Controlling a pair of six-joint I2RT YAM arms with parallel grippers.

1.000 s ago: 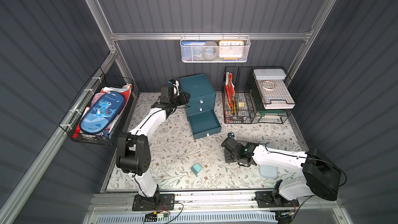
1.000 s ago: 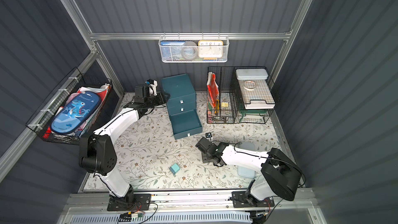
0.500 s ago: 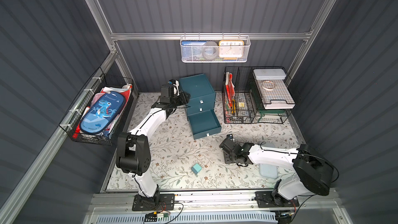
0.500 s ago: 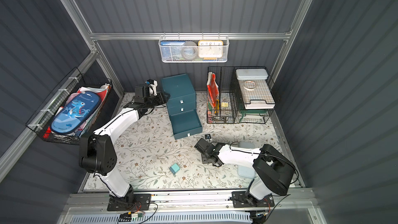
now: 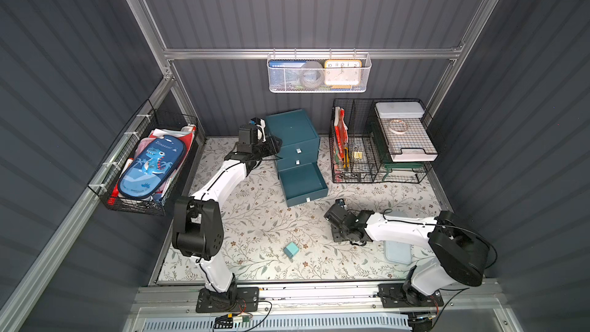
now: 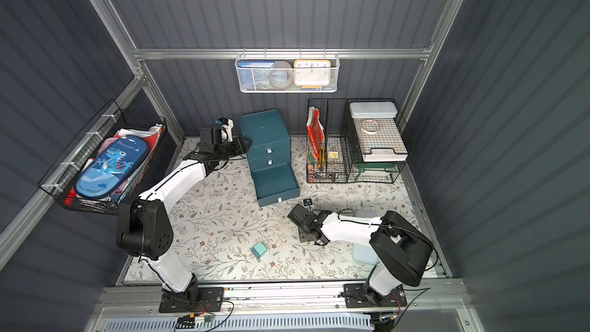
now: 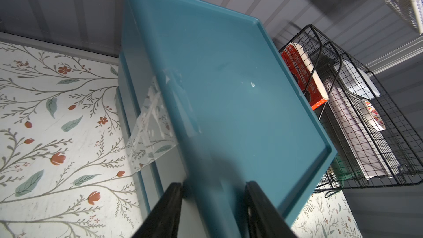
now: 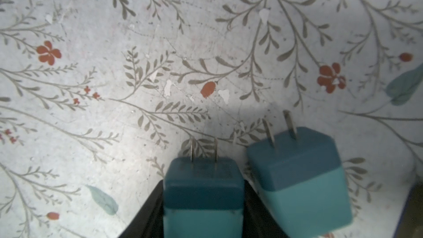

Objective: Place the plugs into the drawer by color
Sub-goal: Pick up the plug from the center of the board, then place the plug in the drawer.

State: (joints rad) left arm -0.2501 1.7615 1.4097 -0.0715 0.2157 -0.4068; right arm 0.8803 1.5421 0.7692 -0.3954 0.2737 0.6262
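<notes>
The drawer (image 5: pixel 292 129) (image 6: pixel 265 129) is a dark teal cabinet at the back of the mat, with its bottom drawer (image 5: pixel 303 183) pulled out and nothing showing in it. My left gripper (image 5: pixel 276 146) (image 7: pixel 214 186) is shut on the cabinet's (image 7: pixel 229 88) upper left corner edge. My right gripper (image 5: pixel 339 234) (image 8: pixel 203 184) points down at the mat right of centre, shut on a mint green plug (image 8: pixel 202 202) with its prongs pointing away. A second green plug (image 8: pixel 297 179) sits right beside it. Another plug (image 5: pixel 291 250) (image 6: pixel 259 249) lies alone near the front.
Black wire organizers (image 5: pixel 380 142) stand right of the cabinet. A pale blue lid (image 5: pixel 397 250) lies on the mat under my right arm. A wire basket with a pencil case (image 5: pixel 150 161) hangs on the left wall, and a white mesh basket (image 5: pixel 319 73) on the back wall.
My right arm's rear links have swung a little while its gripper stayed over the same spot and its jaws narrowed onto the plug. The left arm has not moved.
</notes>
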